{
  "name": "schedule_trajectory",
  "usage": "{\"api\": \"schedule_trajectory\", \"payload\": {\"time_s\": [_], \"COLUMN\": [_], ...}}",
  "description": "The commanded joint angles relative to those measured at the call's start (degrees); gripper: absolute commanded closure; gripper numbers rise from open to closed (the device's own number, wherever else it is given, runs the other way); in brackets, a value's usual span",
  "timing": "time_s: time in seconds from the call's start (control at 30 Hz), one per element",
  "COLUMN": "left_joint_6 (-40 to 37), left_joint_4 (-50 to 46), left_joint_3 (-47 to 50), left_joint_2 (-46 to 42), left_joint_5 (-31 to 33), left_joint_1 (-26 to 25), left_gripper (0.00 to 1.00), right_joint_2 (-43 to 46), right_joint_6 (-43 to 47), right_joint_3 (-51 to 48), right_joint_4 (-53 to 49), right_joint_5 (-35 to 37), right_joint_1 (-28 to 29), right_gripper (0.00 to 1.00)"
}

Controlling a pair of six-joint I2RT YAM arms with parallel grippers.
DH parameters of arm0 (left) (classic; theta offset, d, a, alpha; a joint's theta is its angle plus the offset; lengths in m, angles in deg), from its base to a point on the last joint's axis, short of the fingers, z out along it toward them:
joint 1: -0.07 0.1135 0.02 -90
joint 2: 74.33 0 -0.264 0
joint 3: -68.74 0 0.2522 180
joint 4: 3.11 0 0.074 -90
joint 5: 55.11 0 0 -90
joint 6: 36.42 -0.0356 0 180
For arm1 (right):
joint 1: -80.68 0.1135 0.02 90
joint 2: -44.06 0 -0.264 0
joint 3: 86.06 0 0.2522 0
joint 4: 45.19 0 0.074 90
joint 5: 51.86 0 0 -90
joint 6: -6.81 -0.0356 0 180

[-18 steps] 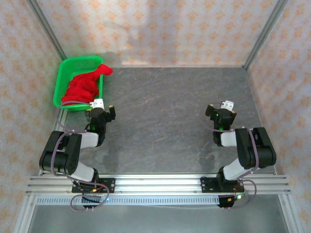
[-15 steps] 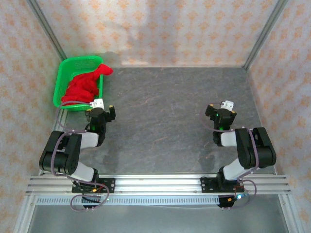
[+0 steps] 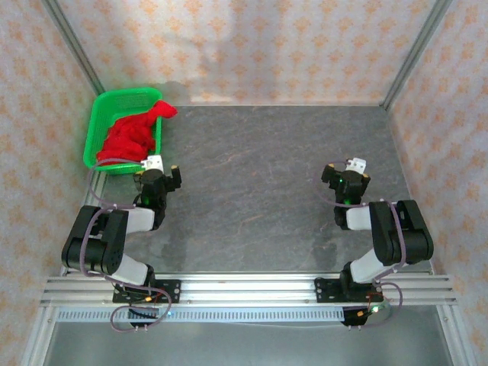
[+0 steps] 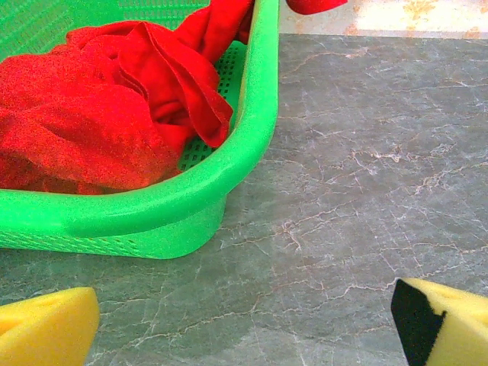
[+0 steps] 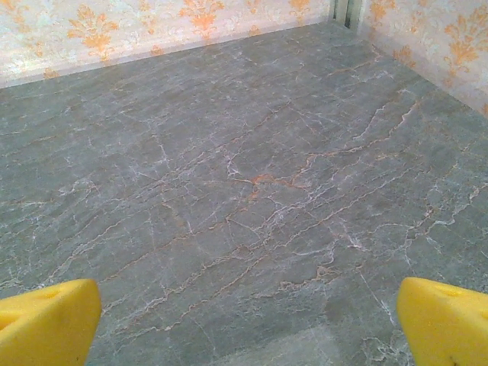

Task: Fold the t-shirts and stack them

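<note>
Since the desk (image 3: 267,175) is wide and bare in front of both arms, space isn't the risk; the pick is. Green basket (image 3: 97,114) sits at the far-left corner. It looks like light mesh and I see nothing fixing it down, so a pull on the cloth could drag or tip it instead of freeing the shirt. Red t-shirt (image 3: 128,139) is bunched inside it, one end spilling over the rim on the desk side. No hem or print is visible, so a blind pinch likely takes several layers or a sleeve and the shirt comes out twisted, a bad start for folding. Left end effector (image 4: 244,324) is just beside the basket's near wall, jaws spread wide, holding nothing. Driving straight forward would hit the rim, so it needs to go up and over. Right end effector (image 5: 244,320) is well apart on the right over bare desk, also wide open and empty, too far to steady the basket. Yellow pads (image 4: 46,332) could snag mesh holes if they dig deep.
</note>
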Motion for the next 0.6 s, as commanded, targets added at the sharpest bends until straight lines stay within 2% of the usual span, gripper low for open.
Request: {"api": "schedule_trajectory", "payload": {"time_s": [0.0,0.37,0.43,0.5,0.57], "left_joint_6": [-1.0,-1.4,-3.8,-4.8,-5.4], "left_joint_4": [-0.5,-0.3,-8.7,-18.1,-22.2], "left_joint_3": [-1.2,-1.2,-4.1,-7.8,-8.8], "left_joint_2": [0.4,0.1,-3.2,-6.9,-11.3], "left_joint_5": [-0.1,-0.8,-4.8,-4.4,-5.8], "left_joint_1": [0.5,0.5,-0.1,-1.7,-3.1], "left_gripper": [0.0,0.0,0.0,0.0,0.0], "right_joint_2": [-0.4,0.2,3.5,7.8,12.3], "right_joint_6": [0.9,1.0,2.1,2.9,2.0], "right_joint_3": [1.2,1.0,1.6,2.2,3.2], "right_joint_4": [-0.4,-0.4,-3.9,-9.3,-16.3], "right_joint_5": [-0.6,-1.0,-1.9,-1.1,-1.4], "right_joint_1": [-0.1,-0.1,0.4,1.8,3.0], "right_gripper": [0.01,0.01,0.01,0.01,0.01]}}
